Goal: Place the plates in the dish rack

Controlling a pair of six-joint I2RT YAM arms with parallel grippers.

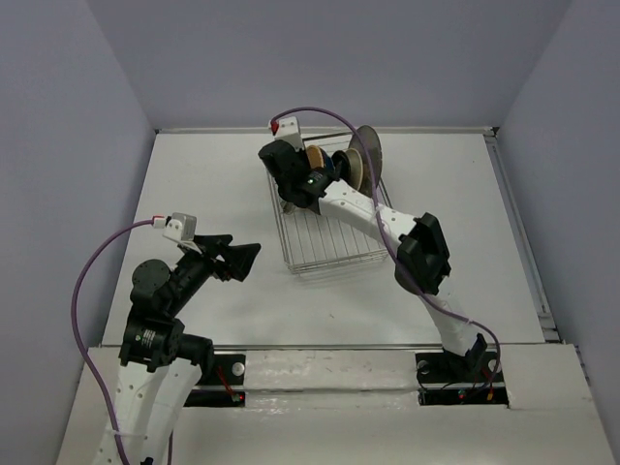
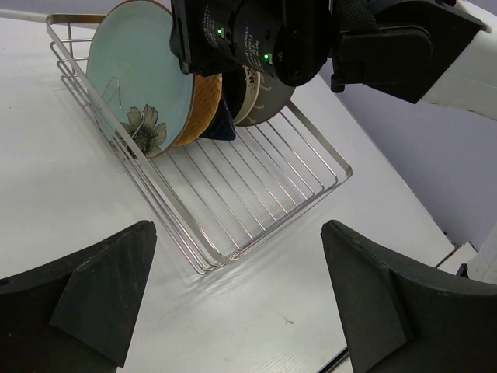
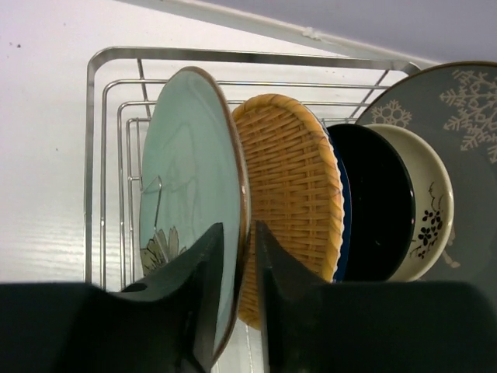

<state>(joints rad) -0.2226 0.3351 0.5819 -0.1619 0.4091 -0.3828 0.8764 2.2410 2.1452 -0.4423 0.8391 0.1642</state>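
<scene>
Pale teal plate (image 3: 186, 210) up on edge in dish rack (image 3: 89, 155), leftmost of row in right wrist view; row sits at rack's 12 o'clock end in top view. Packed beside it: orange woven plate (image 3: 291, 202), dark blue plate (image 3: 342, 225) (only thin rim showing), black plate (image 3: 377, 210), cream plate (image 3: 427, 210), grey plate (image 3: 458, 116) with white pattern. Right gripper (image 3: 238, 227) straddling teal rim, one finger each face, gap narrow; pinching or just clear, cannot tell. Left gripper (image 2: 239, 227) at rack's 8 o'clock over white table (image 1: 194, 174), fingers spread wide, nothing between.
</scene>
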